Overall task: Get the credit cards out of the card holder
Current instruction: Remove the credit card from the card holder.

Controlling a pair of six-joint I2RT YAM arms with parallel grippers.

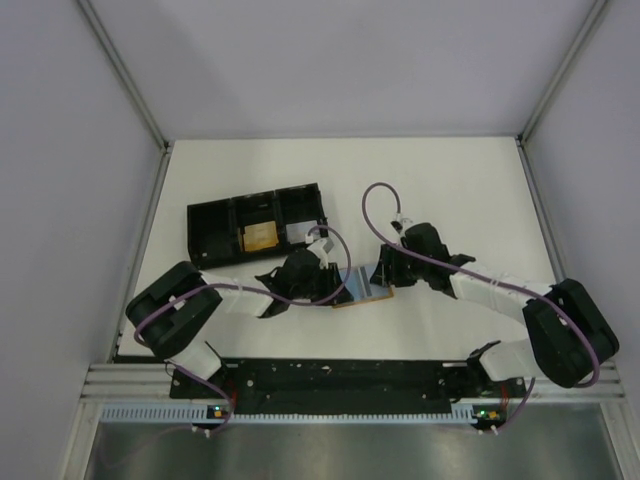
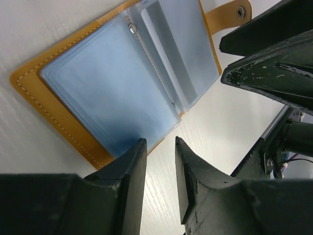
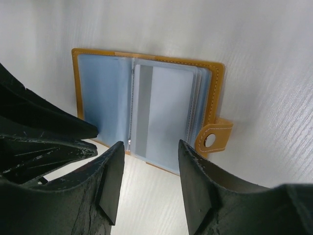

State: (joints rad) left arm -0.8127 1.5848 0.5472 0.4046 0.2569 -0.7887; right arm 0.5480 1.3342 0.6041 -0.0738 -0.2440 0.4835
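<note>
One holder (image 3: 217, 88) lies open and flat on the white surface (image 1: 450, 190), near the middle, just in front of the tray (image 1: 208, 232) and between the two arms' heads. It is orange-tan with pale stitching. One tab (image 3: 212, 139) with a round snap sticks out from one short edge. Inside are two leaves of blue-tinted clear sleeves, one on each side of the spine, with more sleeve edges stacked behind the tab-side leaf.

One card (image 3: 166, 117) shows plainly. It is pale, has a grey stripe along one long side, and sits in the tab-side sleeve. I cannot count any cards behind it or in the other leaf.

The two left fingers (image 2: 132, 171) stand apart with a narrow gap and nothing between them. One tip overlaps the near corner of the leaf away from the tab, but I cannot tell whether it touches. The two right fingers (image 3: 195, 186) are also apart, with a wider gap that is also empty. Their tips overlap the holder's long edge, close to the tab. The two pairs are close to each other, one at each end of the holder.

The one black tray has three compartments. The middle one holds a tan piece (image 1: 262, 238) and the one beside it holds a pale piece (image 1: 300, 232). The third compartment looks dark.
</note>
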